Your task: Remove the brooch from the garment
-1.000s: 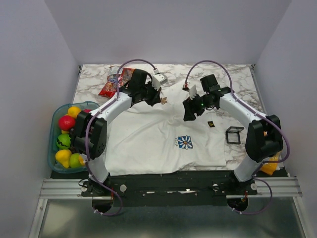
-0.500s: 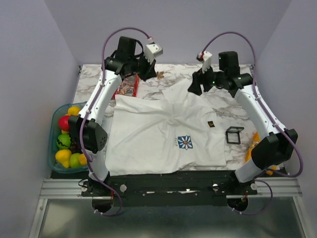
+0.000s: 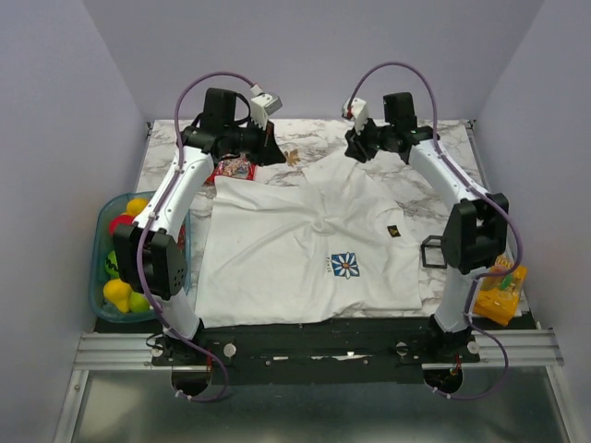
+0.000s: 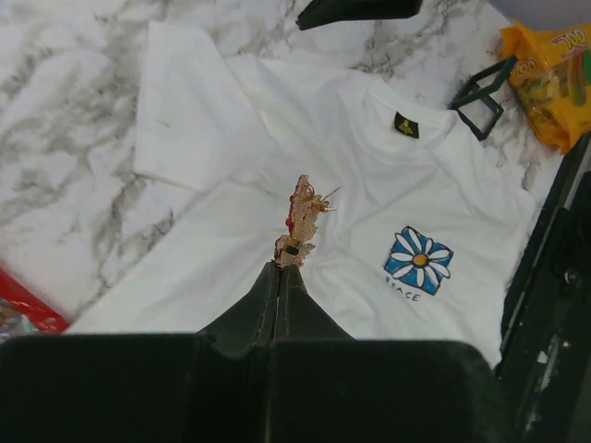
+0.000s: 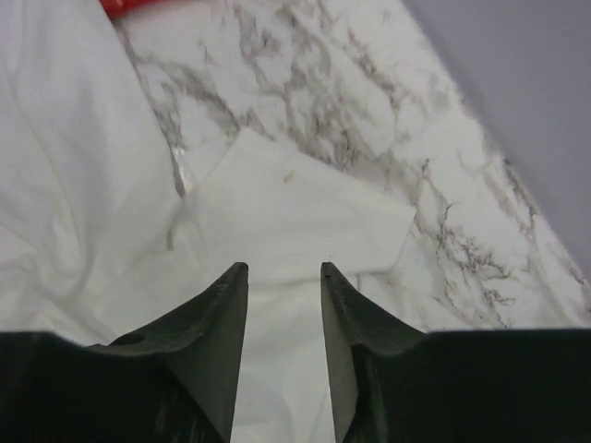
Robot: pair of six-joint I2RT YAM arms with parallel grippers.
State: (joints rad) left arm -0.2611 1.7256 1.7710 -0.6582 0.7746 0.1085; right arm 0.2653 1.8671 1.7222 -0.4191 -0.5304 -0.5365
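The white T-shirt (image 3: 295,245) lies flat on the marble table, with its blue-and-white daisy print (image 3: 345,266) and small dark patch (image 3: 392,231). My left gripper (image 3: 280,155) is raised above the table's far left, shut on the tiny orange-red brooch (image 3: 292,157). In the left wrist view the brooch (image 4: 301,221) sticks up from my closed fingertips (image 4: 281,269), its pin free of the shirt (image 4: 277,185) below. My right gripper (image 3: 352,148) is open and empty, high over the shirt's far sleeve (image 5: 295,212).
A blue basket (image 3: 100,268) of toy fruit stands at the left edge. A red snack packet (image 3: 231,169) lies at the far left. A small black frame (image 3: 434,251) sits right of the shirt, and an orange packet (image 3: 499,291) lies near the right front.
Both arms rose from the shirt, and the right one swung to the back of the table. My left gripper carried the brooch off the garment; my right gripper closed partway.
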